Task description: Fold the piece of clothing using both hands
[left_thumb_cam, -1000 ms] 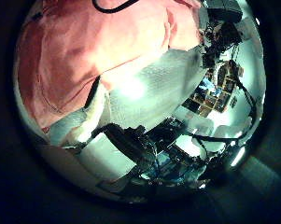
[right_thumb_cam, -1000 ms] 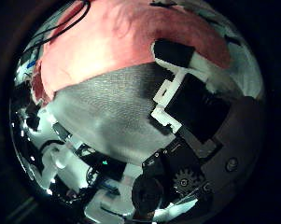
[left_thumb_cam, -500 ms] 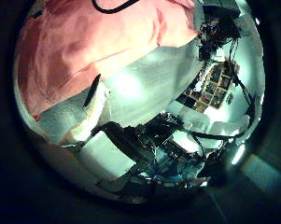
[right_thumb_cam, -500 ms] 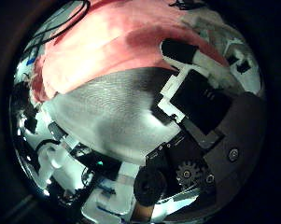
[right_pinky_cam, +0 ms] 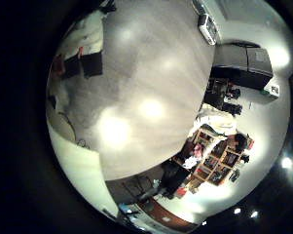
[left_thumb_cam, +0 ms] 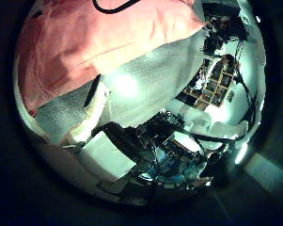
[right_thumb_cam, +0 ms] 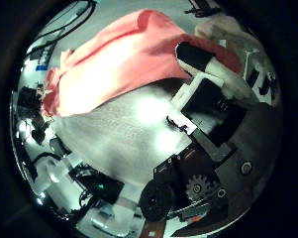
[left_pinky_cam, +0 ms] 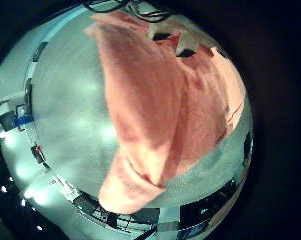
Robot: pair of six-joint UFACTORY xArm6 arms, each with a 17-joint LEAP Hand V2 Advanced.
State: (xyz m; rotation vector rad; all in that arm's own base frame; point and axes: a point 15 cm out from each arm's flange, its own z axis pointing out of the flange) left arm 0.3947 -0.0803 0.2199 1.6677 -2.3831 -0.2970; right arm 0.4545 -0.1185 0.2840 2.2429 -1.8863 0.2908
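A pink cloth [right_thumb_cam: 119, 59] hangs stretched above the grey table [right_thumb_cam: 119, 124] in the right thumb side palm view. My right hand [right_thumb_cam: 203, 109] has a fingertip [right_thumb_cam: 193, 52] curled onto the cloth's upper edge. In the left little finger side palm view the cloth [left_pinky_cam: 160, 100] drapes down over the table [left_pinky_cam: 60, 110] from dark fingers [left_pinky_cam: 162, 37] that pinch its top. In the left thumb side palm view the cloth [left_thumb_cam: 94, 42] fills the area beyond my left hand [left_thumb_cam: 132, 155]. The right little finger side palm view shows mostly bare table [right_pinky_cam: 146, 88].
Shelves and room furniture stand beyond the table edge in the left thumb side palm view [left_thumb_cam: 216, 80] and in the right little finger side palm view [right_pinky_cam: 219, 146]. A small blue object [left_pinky_cam: 20, 120] sits at the table's rim.
In the right thumb view the cloth's far edge has come into view, and more bare table shows beyond it. In the left thumb view the cloth's edge has drawn back.
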